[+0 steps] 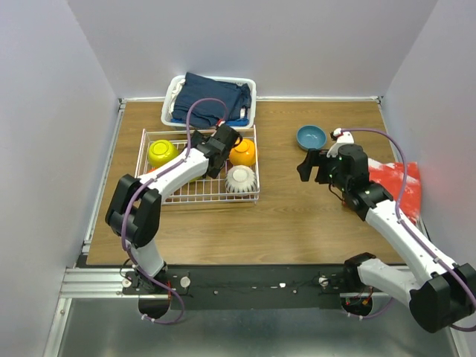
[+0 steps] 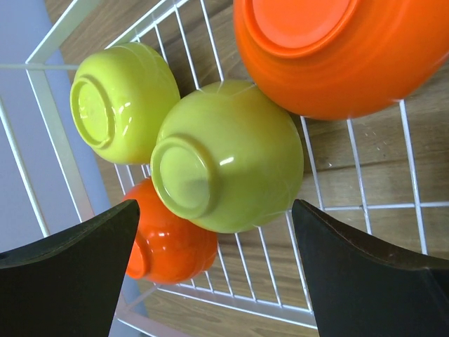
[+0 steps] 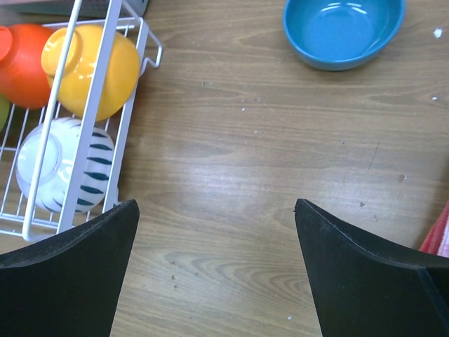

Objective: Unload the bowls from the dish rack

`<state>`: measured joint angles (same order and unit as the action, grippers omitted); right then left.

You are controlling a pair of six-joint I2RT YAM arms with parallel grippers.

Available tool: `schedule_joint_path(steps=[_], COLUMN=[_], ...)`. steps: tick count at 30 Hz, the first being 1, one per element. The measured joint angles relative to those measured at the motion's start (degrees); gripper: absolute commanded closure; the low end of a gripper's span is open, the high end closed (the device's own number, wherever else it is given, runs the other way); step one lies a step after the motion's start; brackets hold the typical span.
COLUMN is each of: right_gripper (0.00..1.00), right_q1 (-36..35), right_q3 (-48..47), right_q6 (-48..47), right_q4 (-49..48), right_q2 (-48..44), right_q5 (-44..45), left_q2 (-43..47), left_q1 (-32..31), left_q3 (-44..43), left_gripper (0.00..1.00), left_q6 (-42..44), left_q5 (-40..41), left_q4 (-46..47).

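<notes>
**Left tool open over a green bowl; six bowls to go**

The left tool [image 2: 216, 210] is held wide open and empty, with its two dark fingers spread to either side of a green bowl [image 2: 224, 165]. The spread is judged to leave room for that bowl's round body. The bowl lies base-up, touching a second green bowl [image 2: 123, 102] and a red-orange bowl [image 2: 172, 242]. A second red-orange bowl [image 2: 337, 49] is seen just beside them. All four rest on the wires of the rack [image 2: 42, 105], probably turned over so that water drains off.

At the rack's right end a yellow bowl [image 1: 242, 152] and a white bowl [image 1: 240, 178] are packed together.

The right tool [image 3: 216, 207] is also open and holds nothing. It is kept over bare tabletop [image 1: 282, 223], clear of the rack. Beyond it a blue bowl [image 3: 344, 31] stands upright on the wood, well apart from the rack and judged unloaded.
</notes>
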<state>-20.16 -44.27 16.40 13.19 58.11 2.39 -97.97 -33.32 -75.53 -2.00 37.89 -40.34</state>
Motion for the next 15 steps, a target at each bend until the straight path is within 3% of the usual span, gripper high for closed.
schedule_joint_path(steps=[15], right_gripper=[0.0], right_q1=[0.0], right_q3=[1.5], right_q6=[-0.9], right_q4=[-0.1], right_q2=[-0.3], right_q5=[-2.9], left_q2=[-3.2], left_q1=[0.2], left_q3=[2.7], left_gripper=[0.01], left_q6=[7.0], left_q5=[1.3], left_q4=[5.4])
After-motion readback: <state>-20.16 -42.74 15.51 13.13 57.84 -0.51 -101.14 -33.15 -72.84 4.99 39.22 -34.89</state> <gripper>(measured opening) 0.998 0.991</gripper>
